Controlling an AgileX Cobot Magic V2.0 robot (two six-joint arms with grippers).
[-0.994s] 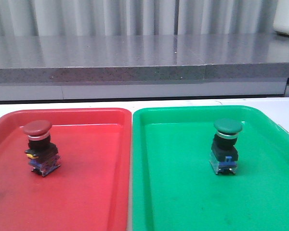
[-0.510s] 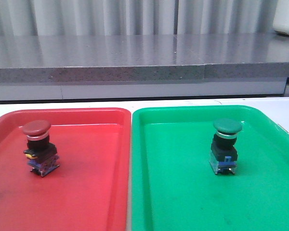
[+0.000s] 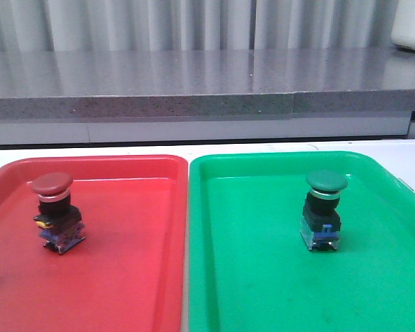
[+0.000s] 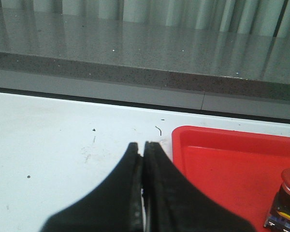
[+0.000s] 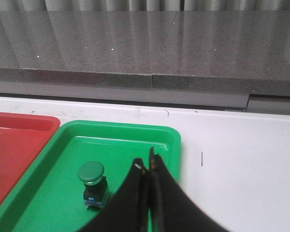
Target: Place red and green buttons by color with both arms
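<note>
The red button [image 3: 55, 211] stands upright in the red tray [image 3: 124, 277]; its cap also shows at the edge of the left wrist view [image 4: 289, 193]. The green button [image 3: 324, 209] stands upright in the green tray [image 3: 263, 290] and also shows in the right wrist view [image 5: 93, 184]. My left gripper [image 4: 141, 146] is shut and empty, over the white table beside the red tray's outer edge. My right gripper [image 5: 147, 162] is shut and empty, over the green tray's outer edge, apart from the green button. Neither gripper shows in the front view.
The two trays lie side by side on a white table [image 4: 63, 140]. A grey stone ledge [image 3: 194, 83] runs along the back. A white container [image 3: 411, 24] stands at the far right on it.
Nothing has visibly changed apart from a very slight shift of the view; both buttons stay in their trays.
</note>
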